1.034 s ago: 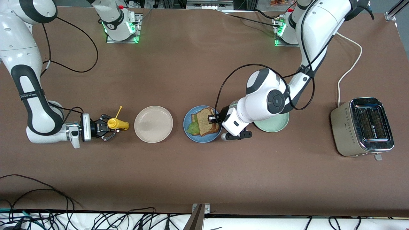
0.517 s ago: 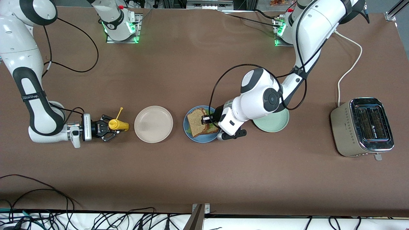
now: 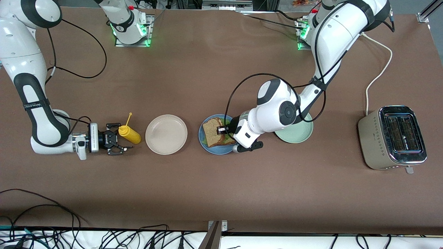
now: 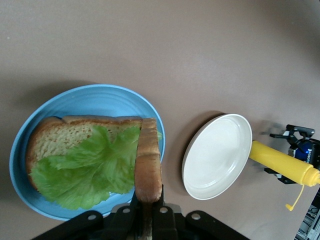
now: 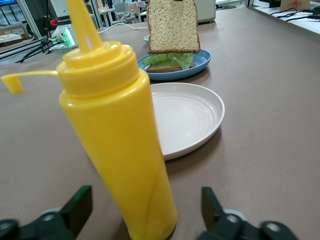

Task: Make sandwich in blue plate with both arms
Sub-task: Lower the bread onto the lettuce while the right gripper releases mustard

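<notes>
On the blue plate point(image 3: 207, 147), mid-table, ruffled lettuce point(image 4: 90, 167) covers one speckled brown slice point(image 4: 55, 137). The left gripper point(image 3: 221, 130) pinches the top slice point(image 3: 213, 131) above it. The right gripper point(image 3: 116, 140) stands apart around the upright mustard bottle point(image 3: 129, 134).

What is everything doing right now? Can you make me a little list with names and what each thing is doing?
left gripper: shut on the top bread slice, holding it on edge over the blue plate
blue plate: holds bottom bread slice with lettuce on it
right gripper: open, around the upright yellow bottle
beige plate: between bottle and blue plate
green plate: beside blue plate
toaster: past the green plate
</notes>
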`<state>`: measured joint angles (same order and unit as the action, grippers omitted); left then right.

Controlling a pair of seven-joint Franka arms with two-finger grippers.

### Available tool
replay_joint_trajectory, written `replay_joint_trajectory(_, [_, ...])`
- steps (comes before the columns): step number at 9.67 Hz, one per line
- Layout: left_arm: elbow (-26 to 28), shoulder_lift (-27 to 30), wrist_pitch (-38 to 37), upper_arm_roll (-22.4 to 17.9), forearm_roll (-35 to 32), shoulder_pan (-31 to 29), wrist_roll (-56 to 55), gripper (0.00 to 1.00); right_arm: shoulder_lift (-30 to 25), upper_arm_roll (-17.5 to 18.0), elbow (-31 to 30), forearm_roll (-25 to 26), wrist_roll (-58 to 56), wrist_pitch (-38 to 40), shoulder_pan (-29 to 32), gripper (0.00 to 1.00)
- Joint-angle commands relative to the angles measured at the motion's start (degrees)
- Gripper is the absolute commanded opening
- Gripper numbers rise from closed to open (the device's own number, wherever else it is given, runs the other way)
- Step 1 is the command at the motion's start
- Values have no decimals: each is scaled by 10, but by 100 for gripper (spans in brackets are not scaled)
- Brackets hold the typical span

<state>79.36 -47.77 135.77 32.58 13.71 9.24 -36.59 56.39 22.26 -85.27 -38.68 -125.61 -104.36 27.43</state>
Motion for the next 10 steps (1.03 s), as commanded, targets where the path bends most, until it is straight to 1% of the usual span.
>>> replay_joint_trajectory(1, [6,-6,5,-1,11,1,16,16,-3,-24,6,10,-11,6,5,100])
replay_joint_trajectory(2, [5,-7,5,-2,6,1,14,28,-11,-45,6,31,-11,8,5,100])
replay_joint_trajectory(3, [5,-6,0,-2,-18,1,12,68,-24,-59,6,52,-9,7,5,100])
replay_joint_trajectory(4, [5,-3,-2,-1,-44,1,8,96,-43,-68,7,75,1,8,5,100])
replay_joint_trajectory(5, [5,-1,-14,-2,-53,0,8,100,-66,-74,7,97,29,11,4,100])
replay_joint_trajectory(7, [4,7,-38,-1,-96,-5,7,100,-113,-78,7,134,130,28,-7,100])
replay_joint_trajectory(8, [5,11,-52,-3,-101,-6,6,100,-139,-78,6,139,189,40,-24,100])
replay_joint_trajectory(10, [5,42,-113,0,-159,-9,-20,100,-207,-86,3,187,348,51,-60,100])
